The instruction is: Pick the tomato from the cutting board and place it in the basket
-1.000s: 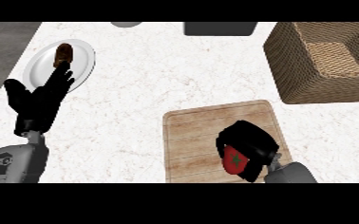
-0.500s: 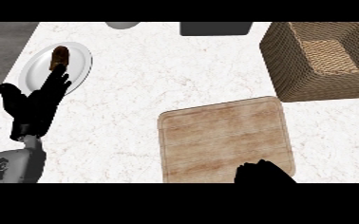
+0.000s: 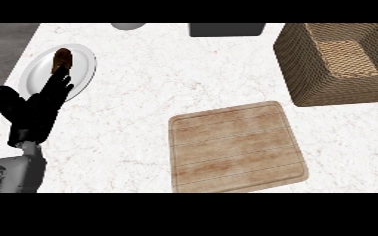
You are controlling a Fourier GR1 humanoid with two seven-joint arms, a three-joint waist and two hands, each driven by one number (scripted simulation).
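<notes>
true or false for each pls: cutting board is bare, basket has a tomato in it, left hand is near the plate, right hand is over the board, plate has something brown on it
1. The cutting board is bare: true.
2. The basket holds a tomato: false, no tomato shows inside it.
3. The left hand shows by the plate: true, open, resting.
4. The right hand is over the board: false, it is not in view.
5. A brown item lies on the plate: true.

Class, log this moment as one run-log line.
right hand: out of view | tomato: unseen | bare wooden cutting board | empty wicker basket | black left hand: resting open
</notes>
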